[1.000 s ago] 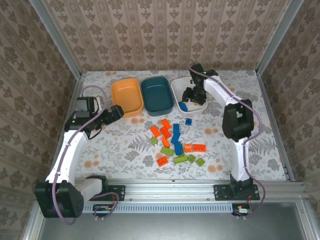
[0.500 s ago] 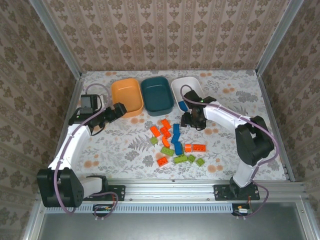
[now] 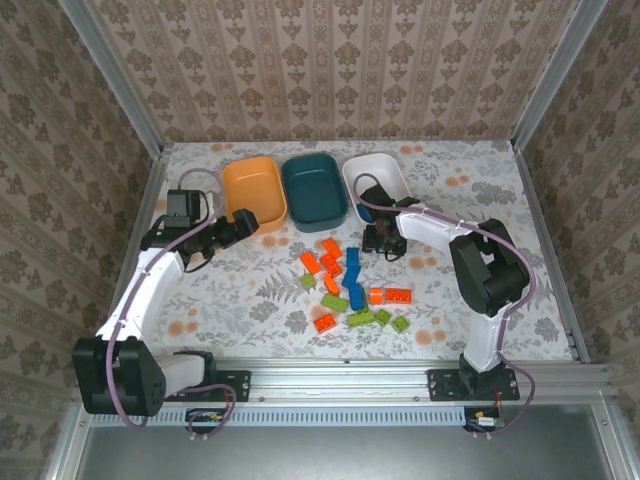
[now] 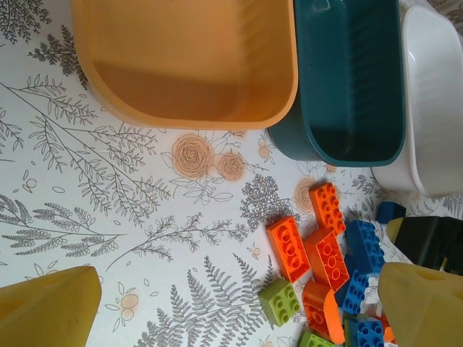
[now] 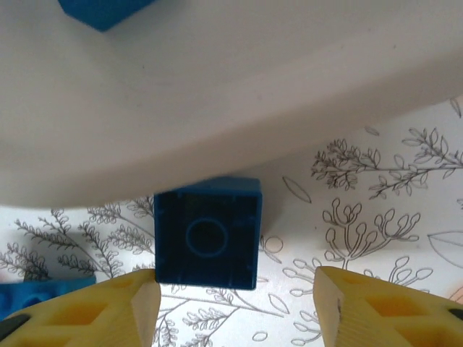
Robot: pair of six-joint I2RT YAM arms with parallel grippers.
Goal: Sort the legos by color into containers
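The right claw (image 3: 383, 243) has come down off the white bowl (image 3: 375, 158) to the table just on the bowl's near side, while the left claw (image 3: 245, 222) has edged toward the orange bowl (image 3: 255, 195). The right claw's jaws stand partly open astride an upturned blue brick (image 5: 207, 233), gripping nothing. The left claw gapes wide and empty. A second blue brick (image 5: 101, 11) lies in the white bowl. The loose legos (image 3: 350, 290) lie mid-table, toward the near edge.

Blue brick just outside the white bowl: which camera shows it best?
Right wrist: the blue brick sits close up, hollow side showing, beside the white bowl. In top external the right arm covers it; left wrist catches what looks like one corner.
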